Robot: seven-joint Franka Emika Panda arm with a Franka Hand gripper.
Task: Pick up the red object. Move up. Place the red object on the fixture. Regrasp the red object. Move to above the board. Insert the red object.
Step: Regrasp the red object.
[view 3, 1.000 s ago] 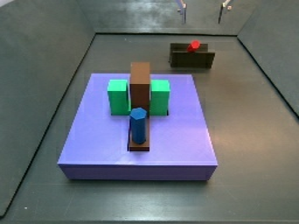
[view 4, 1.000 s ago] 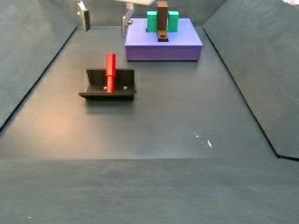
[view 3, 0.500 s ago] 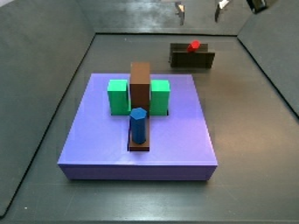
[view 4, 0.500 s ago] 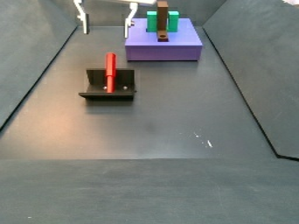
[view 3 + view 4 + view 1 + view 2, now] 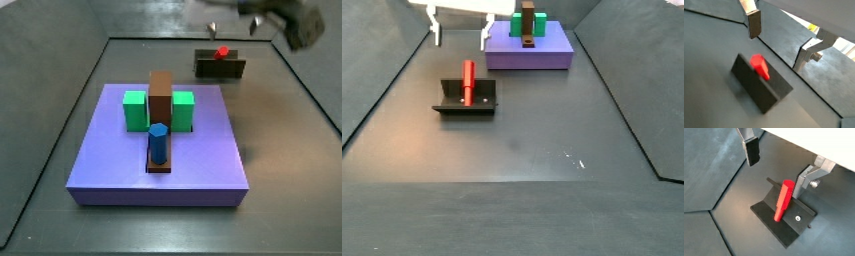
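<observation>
The red object (image 5: 469,82) is a slim red peg that rests tilted in the fixture (image 5: 466,102), a dark bracket on the floor. Both show in the side view (image 5: 222,52) (image 5: 219,68) and in both wrist views (image 5: 759,66) (image 5: 783,201). My gripper (image 5: 460,37) hangs above and behind the fixture, open and empty, with nothing between its fingers (image 5: 751,151). It is blurred in a side view (image 5: 235,24). In both wrist views the peg lies below the gap (image 5: 781,39) (image 5: 779,165). The purple board (image 5: 203,160) lies apart from the fixture.
On the board stand two green blocks (image 5: 135,110), a tall brown block (image 5: 160,97) and a blue cylinder (image 5: 158,143). The board also shows in a side view (image 5: 553,56). Grey walls ring the dark floor (image 5: 529,140).
The gripper has come down towards the fixture and its hand has swung, blurring in one side view. The red object and the fixture have not moved.
</observation>
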